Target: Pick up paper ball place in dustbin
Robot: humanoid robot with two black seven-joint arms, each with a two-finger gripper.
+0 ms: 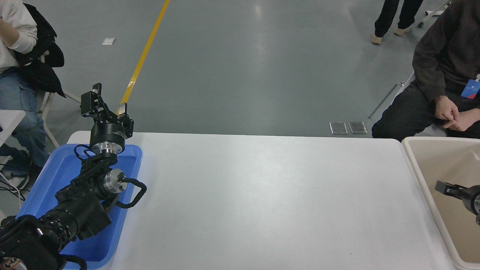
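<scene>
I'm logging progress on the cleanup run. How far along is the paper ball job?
No paper ball shows on the white table or in the right gripper, which is over the dustbin, so the drop looks done, though the ball cannot be seen. The left gripper is parked above the blue tray. Only retracting seems left.
</scene>
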